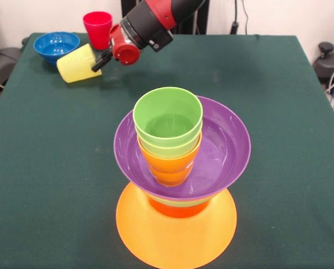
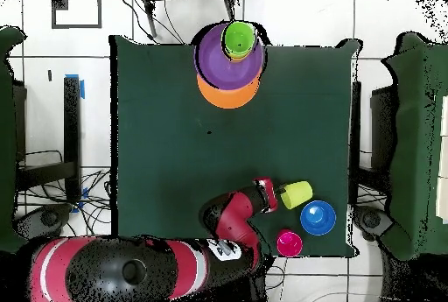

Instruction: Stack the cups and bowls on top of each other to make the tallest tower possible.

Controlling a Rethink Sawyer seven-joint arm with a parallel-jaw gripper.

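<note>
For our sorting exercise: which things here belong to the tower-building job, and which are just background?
Job: the tower (orange base bowl, purple bowl, orange cup, green cup); yellow cup at the gripper; red cup; blue bowl.

Background: table, cables on the floor.

Glossy plastic tower (image 1: 178, 168), matt cloth table (image 1: 279, 112)

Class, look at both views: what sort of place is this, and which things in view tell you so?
Probably a robotics lab or test room: a robot arm works at a table covered in green cloth, loose cables lie on a tiled floor, and bright plastic cups and bowls serve as test props.
</note>
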